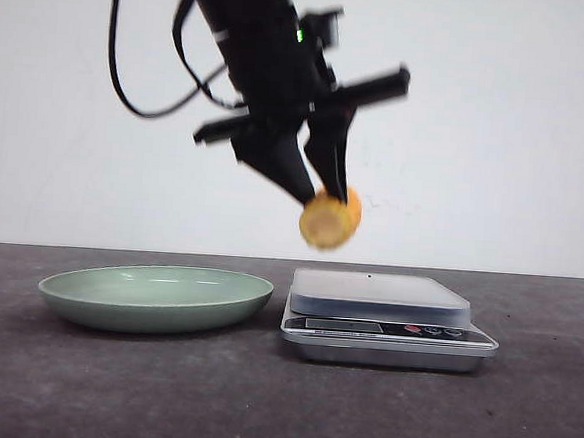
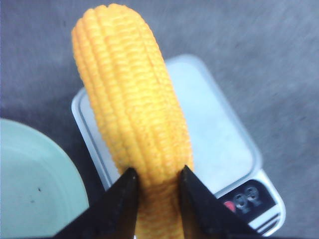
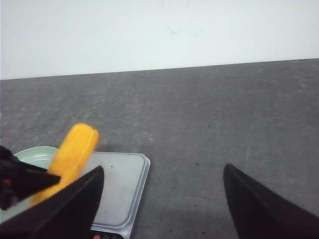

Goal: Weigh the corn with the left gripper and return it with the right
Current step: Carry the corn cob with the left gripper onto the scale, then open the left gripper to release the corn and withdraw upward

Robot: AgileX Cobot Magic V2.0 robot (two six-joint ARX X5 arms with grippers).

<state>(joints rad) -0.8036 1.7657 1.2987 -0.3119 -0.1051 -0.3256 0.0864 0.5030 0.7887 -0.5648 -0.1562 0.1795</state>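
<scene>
The left gripper (image 1: pixel 319 186) hangs in the air above the table (image 1: pixel 519 415), its two black wedge-shaped fingers pinching the corn (image 1: pixel 330 220) near one end. In the front view the cob points toward the camera, so mostly its paler round end shows, held clear above the left part of the scale (image 1: pixel 385 316) — not touching the platform. A small green light glows on the gripper body, and dark cables loop away from it to the left. In the left wrist view the fingers (image 2: pixel 117 199) press against both sides of the corn (image 2: pixel 132 104), whose rows of yellow-orange kernels run away from the gripper (image 2: pixel 155 191) over the scale (image 2: pixel 224 149); the scale's pale platform and its red and dark buttons show beneath it, and the rim of the green plate (image 2: pixel 35 174) lies just beside the scale. On the table, the pale green plate (image 1: pixel 156 295) sits to the left of the silver scale, near it but apart. The right gripper (image 3: pixel 162 199) is spread wide, its two dark fingers well separated with nothing between them; past them its camera sees the corn (image 3: pixel 70 157) tilted over the scale (image 3: pixel 122 191), with a sliver of the plate (image 3: pixel 37 152) behind.
</scene>
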